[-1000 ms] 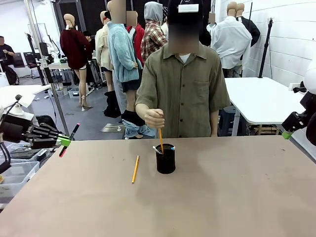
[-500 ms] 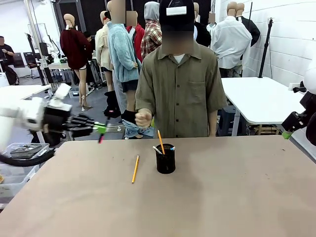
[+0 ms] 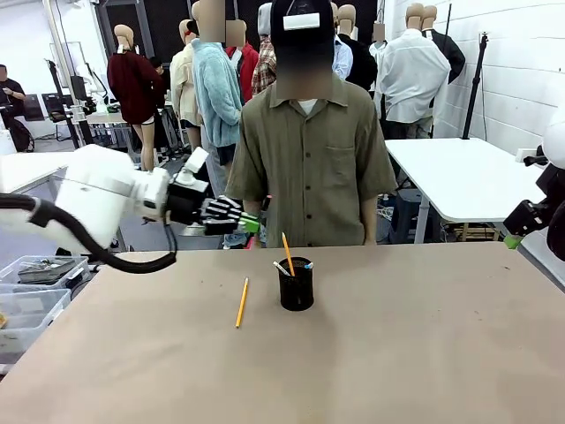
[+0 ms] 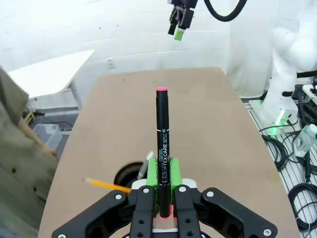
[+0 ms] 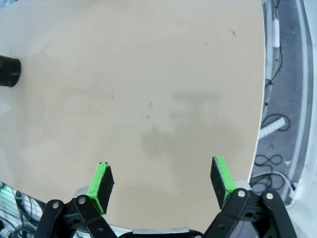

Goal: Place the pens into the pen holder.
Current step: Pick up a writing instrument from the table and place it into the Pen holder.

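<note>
The left hand (image 4: 163, 171) is clamped on a black-barrelled pen (image 4: 162, 148) with red ends. It grips the pen near the middle, so the barrel stands out on both sides of the green pads. In the front view this hand hovers over the far edge of the desk (image 3: 424, 353), up and to the left of the pen holder (image 3: 297, 287). The holder stands in front of the person and already carries an orange pencil (image 3: 287, 253), leaning out of it, and a whitish pen (image 3: 281, 268). A yellow pencil (image 3: 242, 302) lies flat on the desk just to its left. The right hand (image 5: 163, 173) hangs with its fingers wide apart, holding nothing, well away from the holder. The step in hand looks like carrying the gripped pen to the holder. To do it well, swing the free tip over the open mouth and tilt the pen near upright. Pick the side away from the leaning pencil, and let go only once the tip is below the rim, since the light mesh cup may tip if nudged.
</note>
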`<state>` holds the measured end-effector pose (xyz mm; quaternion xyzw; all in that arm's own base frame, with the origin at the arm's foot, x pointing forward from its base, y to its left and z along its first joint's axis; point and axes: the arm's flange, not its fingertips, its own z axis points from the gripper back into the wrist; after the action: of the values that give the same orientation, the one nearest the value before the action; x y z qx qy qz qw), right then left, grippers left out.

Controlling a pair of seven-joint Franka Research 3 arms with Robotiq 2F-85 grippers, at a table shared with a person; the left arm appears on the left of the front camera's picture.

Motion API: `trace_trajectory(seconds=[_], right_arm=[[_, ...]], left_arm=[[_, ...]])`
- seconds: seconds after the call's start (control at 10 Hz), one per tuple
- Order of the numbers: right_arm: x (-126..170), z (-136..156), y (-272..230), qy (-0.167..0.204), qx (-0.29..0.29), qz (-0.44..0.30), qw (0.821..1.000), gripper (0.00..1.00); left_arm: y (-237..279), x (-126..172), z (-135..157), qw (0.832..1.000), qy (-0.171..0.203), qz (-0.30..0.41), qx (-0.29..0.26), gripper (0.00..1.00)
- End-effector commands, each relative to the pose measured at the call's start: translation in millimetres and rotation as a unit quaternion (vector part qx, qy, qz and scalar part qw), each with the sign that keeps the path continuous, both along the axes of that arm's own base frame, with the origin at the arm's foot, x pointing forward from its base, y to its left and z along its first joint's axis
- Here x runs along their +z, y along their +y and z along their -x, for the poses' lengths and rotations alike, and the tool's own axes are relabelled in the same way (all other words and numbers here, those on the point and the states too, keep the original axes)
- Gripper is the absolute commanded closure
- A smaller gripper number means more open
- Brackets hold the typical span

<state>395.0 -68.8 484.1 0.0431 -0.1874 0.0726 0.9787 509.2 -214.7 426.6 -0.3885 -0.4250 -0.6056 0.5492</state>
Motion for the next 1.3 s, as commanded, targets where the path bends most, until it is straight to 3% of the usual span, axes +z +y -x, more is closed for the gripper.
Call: trace_trajectory(seconds=[0.0,0.2,0.3,0.5,0.6,0.8,1.2], right_arm=[[-4,0,2,-0.004,-0.005,0.011,1.0,0.02],[-4,0,2,-0.004,-0.005,0.011,1.0,0.02],[-4,0,2,-0.004,-0.005,0.011,1.0,0.02],[-4,0,2,-0.004,-0.005,0.011,1.0,0.02],[-4,0,2,-0.004,-0.005,0.011,1.0,0.02],[-4,0,2,-0.004,-0.005,0.011,1.0,0.02],[-4,0,2,-0.004,-0.005,0.011,1.0,0.02]], left_arm=[[-27,-8,-20,0.999,-0.031,0.016,0.016,1.0],[-44,-20,-37,0.998,-0.026,-0.009,0.054,1.0],[-30,-6,-19,1.0,-0.012,0.007,0.012,1.0],[-30,-6,-19,1.0,-0.012,0.007,0.012,1.0],[-37,-12,-28,1.0,-0.014,0.001,0.024,1.0],[-35,-17,-20,0.998,-0.048,0.044,-0.005,1.0],[-53,-44,-27,0.996,-0.02,0.08,-0.042,1.0]])
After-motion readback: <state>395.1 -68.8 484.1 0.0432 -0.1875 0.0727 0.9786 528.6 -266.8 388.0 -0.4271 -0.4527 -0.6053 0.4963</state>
